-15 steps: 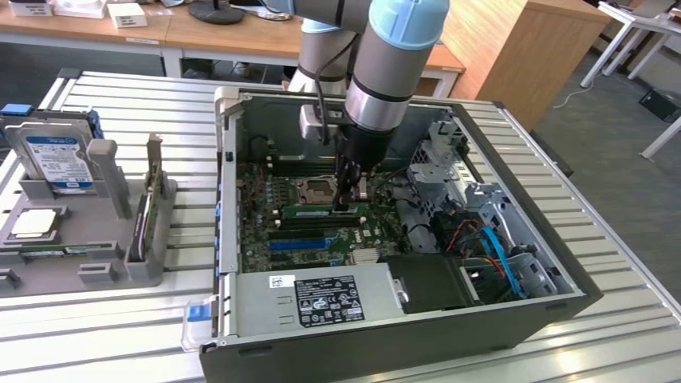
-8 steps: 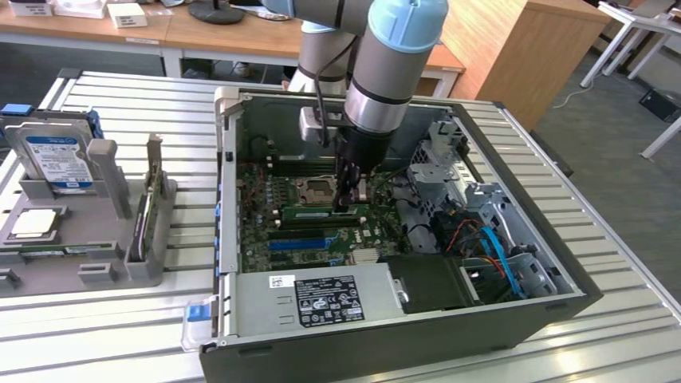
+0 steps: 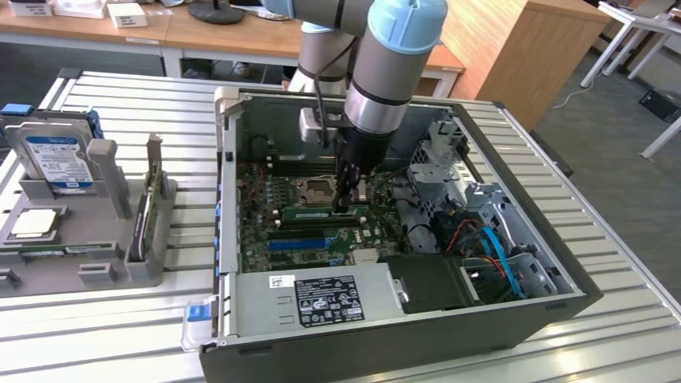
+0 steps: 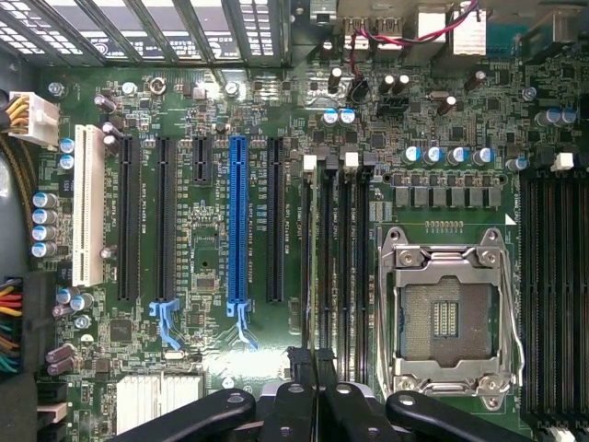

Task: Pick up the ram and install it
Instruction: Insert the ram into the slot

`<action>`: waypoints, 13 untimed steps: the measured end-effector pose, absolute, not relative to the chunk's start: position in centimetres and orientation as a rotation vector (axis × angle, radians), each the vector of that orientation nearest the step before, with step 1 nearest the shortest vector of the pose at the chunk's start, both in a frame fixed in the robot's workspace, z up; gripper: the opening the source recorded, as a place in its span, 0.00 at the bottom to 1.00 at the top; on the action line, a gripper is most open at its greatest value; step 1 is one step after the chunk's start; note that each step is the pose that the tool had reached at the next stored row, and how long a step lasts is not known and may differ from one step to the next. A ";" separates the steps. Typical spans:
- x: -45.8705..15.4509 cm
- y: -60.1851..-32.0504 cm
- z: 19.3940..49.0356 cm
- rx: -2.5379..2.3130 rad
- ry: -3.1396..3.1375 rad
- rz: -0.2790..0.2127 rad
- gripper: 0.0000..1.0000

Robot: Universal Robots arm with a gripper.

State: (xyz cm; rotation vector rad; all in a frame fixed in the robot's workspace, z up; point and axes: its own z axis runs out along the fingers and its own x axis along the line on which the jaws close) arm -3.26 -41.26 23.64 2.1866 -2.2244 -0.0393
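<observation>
The ram (image 3: 317, 214) stands on edge on the motherboard (image 3: 266, 231), seemingly in a slot, inside the computer case (image 3: 426, 335). The fingers (image 4: 299, 382) are drawn narrow at its top edge. It looks light, stiff and fragile, so grip its 2 long faces, clear of the chips.

The arm (image 3: 383, 72) is held nearly upright, leaning slightly, with the wrist turned straight down. The claw (image 3: 343, 199) is carried low at its end. Its two dark fingers (image 4: 302, 368) are close together, and a slim gap is seen between the tips.
</observation>
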 end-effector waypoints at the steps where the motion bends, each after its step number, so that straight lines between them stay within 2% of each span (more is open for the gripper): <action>1: -3.3 -41.3 23.6 2.187 -2.225 -0.039 0.11; 13: -3.4 -41.3 23.4 2.187 -2.224 -0.039 0.11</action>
